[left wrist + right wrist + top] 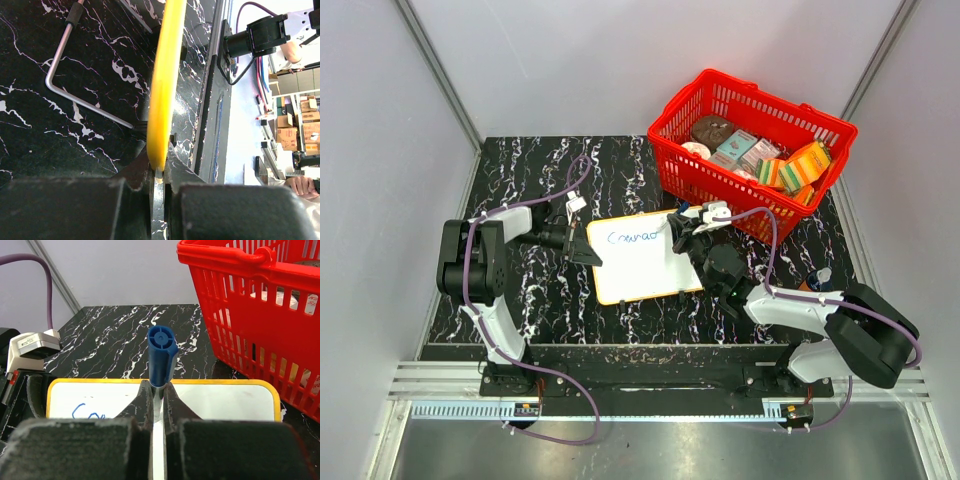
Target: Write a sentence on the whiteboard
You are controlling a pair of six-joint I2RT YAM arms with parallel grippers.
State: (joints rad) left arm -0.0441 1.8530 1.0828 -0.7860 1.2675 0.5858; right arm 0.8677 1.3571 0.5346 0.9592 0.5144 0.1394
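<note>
We judge the whiteboard (642,266) light, stiff, slick: our left gripper (591,250) pinches its yellow rim (165,75). Our right gripper (679,235) pinches the marker (161,355).

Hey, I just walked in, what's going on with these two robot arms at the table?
The left pincer is clamped on the left edge of the whiteboard, which is propped up at a tilt on the table. The right pincer grips a blue marker near the board's top edge. The sentence is only begun: one blue word, roughly "Courag". A red basket of packaged goods sits behind the board.
</note>
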